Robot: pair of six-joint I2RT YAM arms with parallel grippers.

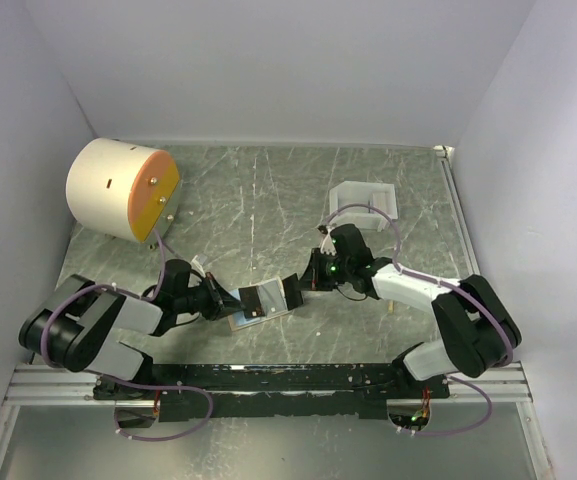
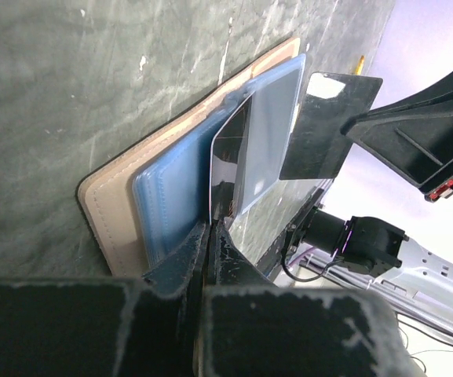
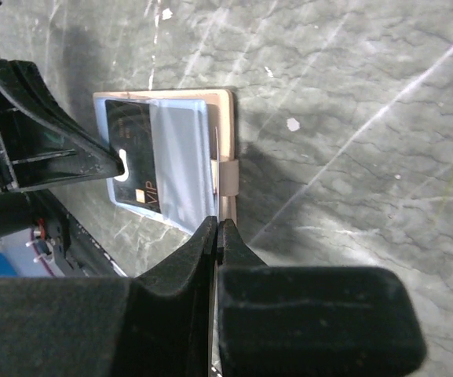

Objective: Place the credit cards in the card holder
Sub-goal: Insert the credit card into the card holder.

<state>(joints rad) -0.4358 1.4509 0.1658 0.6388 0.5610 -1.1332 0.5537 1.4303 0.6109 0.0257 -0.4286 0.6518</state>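
Note:
The tan card holder (image 1: pixel 260 312) lies open at the near middle of the table, its pale blue pockets (image 2: pixel 171 206) facing up. A black VIP credit card (image 3: pixel 134 119) sits in a pocket. My left gripper (image 1: pixel 230 298) is shut on the edge of the black VIP card, as the left wrist view (image 2: pixel 210 229) shows. My right gripper (image 1: pixel 299 289) is shut on a second dark credit card (image 2: pixel 328 126) and holds it tilted just above the holder's right edge. In the right wrist view (image 3: pixel 217 229) this card (image 3: pixel 215 169) shows edge-on beside the snap strap (image 3: pixel 228 177).
A big cream cylinder with an orange face (image 1: pixel 118 188) stands at the back left. A white box-like tray (image 1: pixel 365 200) sits at the back right, behind the right arm. White walls close in the table on three sides.

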